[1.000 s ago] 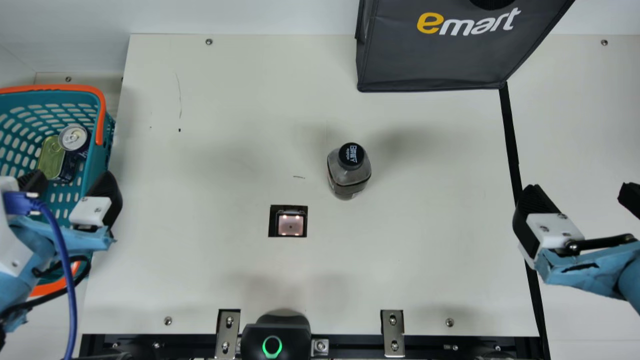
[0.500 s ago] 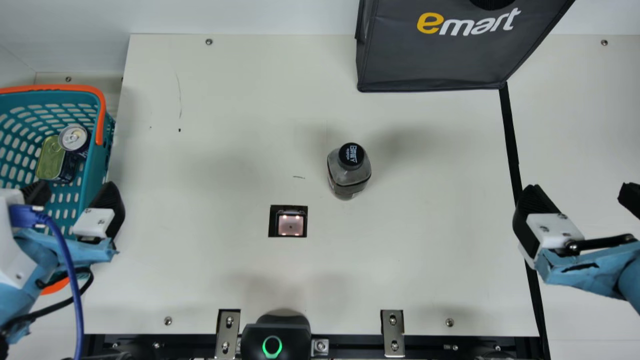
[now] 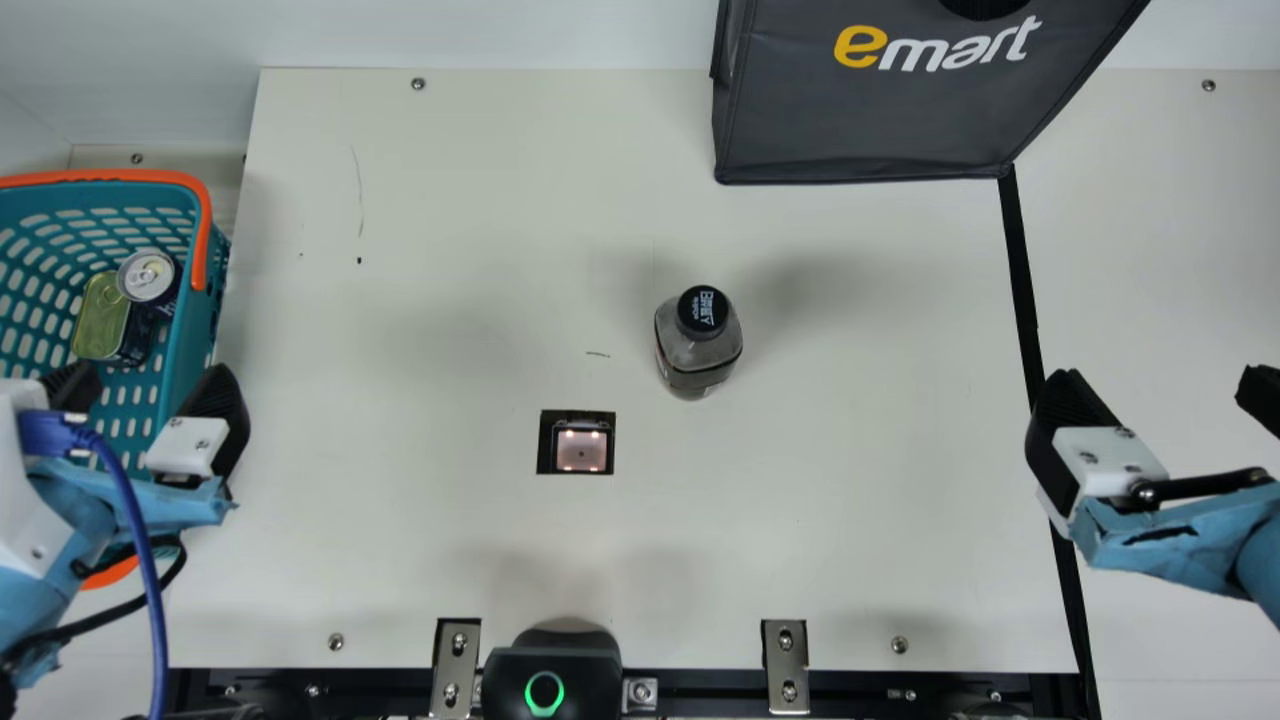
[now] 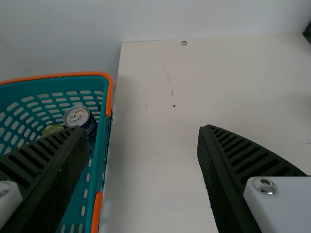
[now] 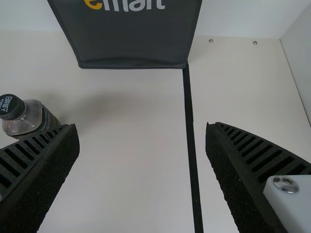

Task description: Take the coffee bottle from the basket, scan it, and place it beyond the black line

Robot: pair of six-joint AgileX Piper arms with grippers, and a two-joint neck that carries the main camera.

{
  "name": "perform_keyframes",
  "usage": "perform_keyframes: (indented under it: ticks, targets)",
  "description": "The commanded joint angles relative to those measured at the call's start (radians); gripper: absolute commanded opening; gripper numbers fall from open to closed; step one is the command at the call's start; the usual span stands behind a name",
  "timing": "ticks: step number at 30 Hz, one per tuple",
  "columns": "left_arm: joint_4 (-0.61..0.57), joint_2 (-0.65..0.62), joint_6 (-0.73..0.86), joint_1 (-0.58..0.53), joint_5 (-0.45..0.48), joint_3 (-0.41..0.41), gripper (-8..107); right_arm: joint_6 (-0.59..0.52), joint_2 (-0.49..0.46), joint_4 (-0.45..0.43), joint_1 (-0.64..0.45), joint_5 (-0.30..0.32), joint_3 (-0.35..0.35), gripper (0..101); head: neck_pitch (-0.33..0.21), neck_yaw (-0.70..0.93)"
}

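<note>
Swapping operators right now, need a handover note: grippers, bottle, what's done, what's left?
Left gripper: open, empty, at the basket's edge.
Right gripper: open, empty, near the black line.
Coffee bottle: upright on the table, between the scanner window and the black line, not past it.
Done: bottle out of the basket. Scan: can't tell from the pictures.
Left: confirm or do the scan, then place the bottle beyond the line.

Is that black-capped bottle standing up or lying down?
Standing up: the bottle has its cap uppermost, its base on the table.
</note>
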Motion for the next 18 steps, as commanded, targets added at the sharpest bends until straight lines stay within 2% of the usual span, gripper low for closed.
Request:
perform_keyframes:
  ticks: [1,3,18]
  targets:
    - [0.0,0.0,0.0,0.0,0.0,0.0,90,0.0,0.0,0.0,0.0,0.0,0.0,91,-0.026,0.002]
    - [0.0,0.0,0.0,0.0,0.0,0.0,90,0.002,0.001,-0.001,0.002,-0.001,0.0,91,-0.026,0.002]
    - [0.0,0.0,0.0,0.0,0.0,0.0,90,-0.013,0.1,0.02,0.022,0.001,-0.119,91,-0.026,0.002]
